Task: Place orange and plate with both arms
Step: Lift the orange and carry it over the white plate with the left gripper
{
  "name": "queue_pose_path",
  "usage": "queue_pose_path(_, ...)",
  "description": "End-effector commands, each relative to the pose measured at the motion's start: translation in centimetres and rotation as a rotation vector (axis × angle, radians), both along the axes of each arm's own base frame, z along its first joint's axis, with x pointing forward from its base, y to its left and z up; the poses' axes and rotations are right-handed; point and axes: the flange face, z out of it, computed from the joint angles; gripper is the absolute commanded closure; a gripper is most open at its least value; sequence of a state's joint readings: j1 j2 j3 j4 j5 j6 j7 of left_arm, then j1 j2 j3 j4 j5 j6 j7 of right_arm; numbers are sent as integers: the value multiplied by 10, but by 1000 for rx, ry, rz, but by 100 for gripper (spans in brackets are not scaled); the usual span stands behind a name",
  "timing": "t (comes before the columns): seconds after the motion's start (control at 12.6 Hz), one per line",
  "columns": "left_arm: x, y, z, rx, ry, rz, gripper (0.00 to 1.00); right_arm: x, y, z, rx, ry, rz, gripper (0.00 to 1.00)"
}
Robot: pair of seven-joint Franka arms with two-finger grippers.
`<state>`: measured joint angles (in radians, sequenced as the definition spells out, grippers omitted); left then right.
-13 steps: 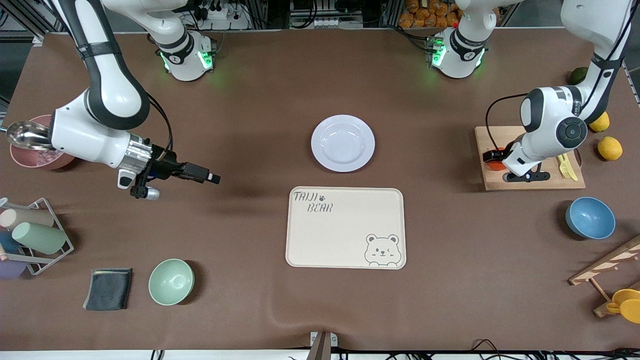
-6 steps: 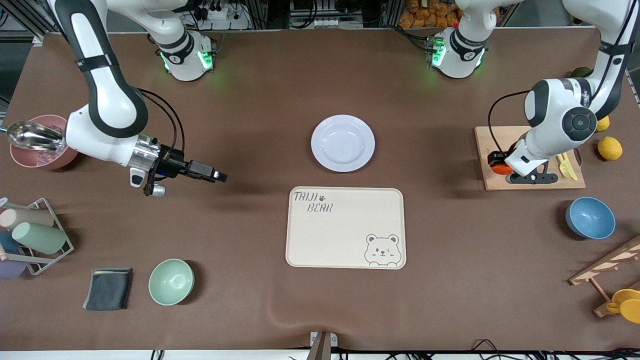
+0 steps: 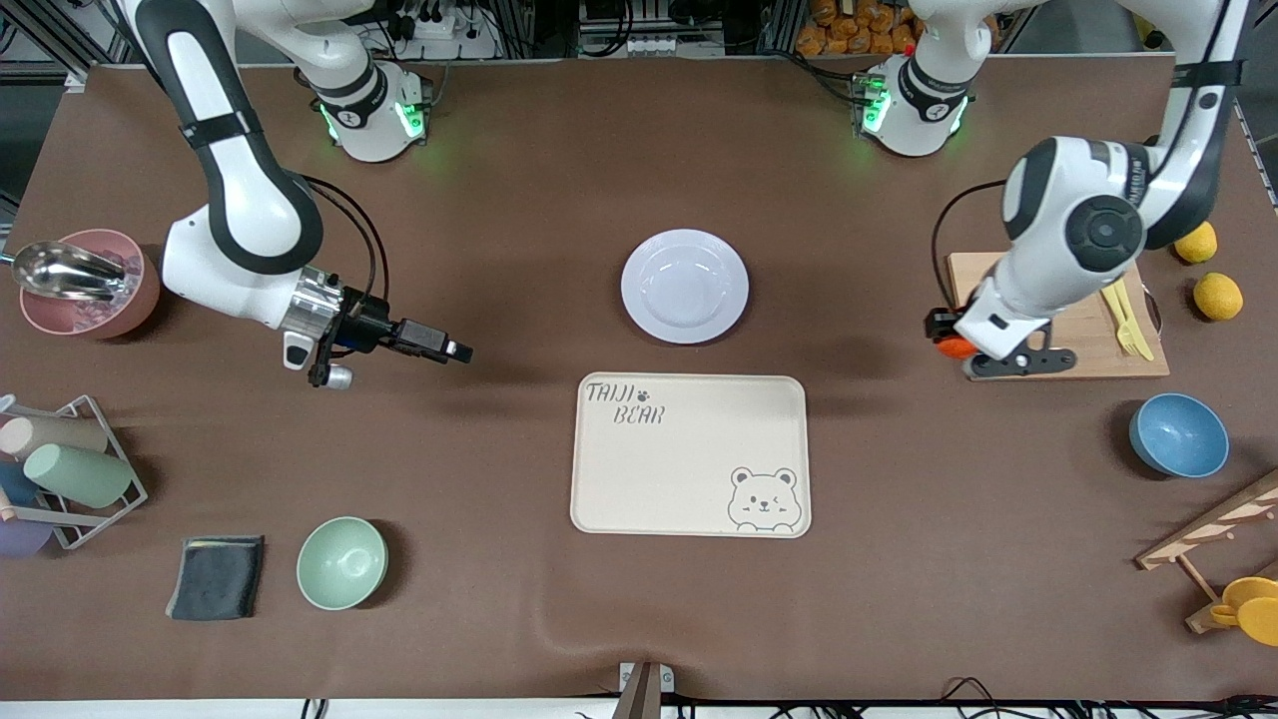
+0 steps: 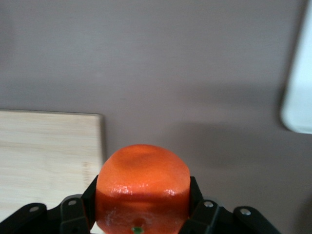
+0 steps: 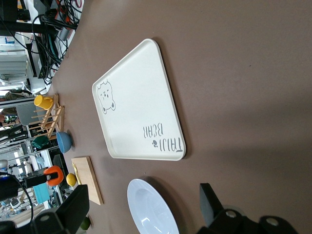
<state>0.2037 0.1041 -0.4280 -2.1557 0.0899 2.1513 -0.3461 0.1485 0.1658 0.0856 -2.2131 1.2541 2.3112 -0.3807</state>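
- The left gripper [image 3: 942, 338] clamps the orange [image 4: 142, 187] above the cutting board's [image 3: 1083, 335] edge.
- The right gripper [image 3: 457, 351] hangs open over the tabletop [image 3: 559, 180], apart from the plate [image 3: 685, 287].

Showing now: one orange [image 3: 954, 348], one plate [image 3: 685, 286], one bear tray [image 3: 689, 454]. Also sitting out are three bowls [image 3: 341, 562], two lemons [image 3: 1218, 296], one cutting board [image 3: 1098, 345].

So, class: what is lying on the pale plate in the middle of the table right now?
Nothing: the plate shows only its bare, glossy surface. The orange is clamped in the left gripper, up by the cutting board's edge. The table under the plate is covered.
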Motion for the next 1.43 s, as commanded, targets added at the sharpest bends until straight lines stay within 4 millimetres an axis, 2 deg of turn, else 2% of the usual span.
queue_pose_path(0.0, 7, -61, 13, -49, 20, 82, 100, -4, 0, -1, 4, -16, -9, 0)
queue_pose_path(0.16, 4, -120, 25, -76, 18, 144, 100, -4, -1, -6, -2, -31, 9, 0)
queue_pose_path(0.32, -12, -185, 18, -89, 47, 192, 100, -7, -3, -9, -1, -31, 11, 0)
queue_pose_path(0.47, -31, -235, 7, -93, 78, 206, 100, -8, -3, -12, -2, -43, 22, 0)
queue_pose_path(0.87, -73, -296, -36, -67, 163, 162, 100, -9, -4, -15, -5, -49, 33, 0)
queue_pose_path(1.11, -85, -327, -64, -61, 213, 172, 100, -14, -4, -23, -10, -39, 40, 0)
queue_pose_path(1.35, -106, -356, -97, -10, 215, 168, 100, -15, -3, -24, -10, -39, 44, 0)
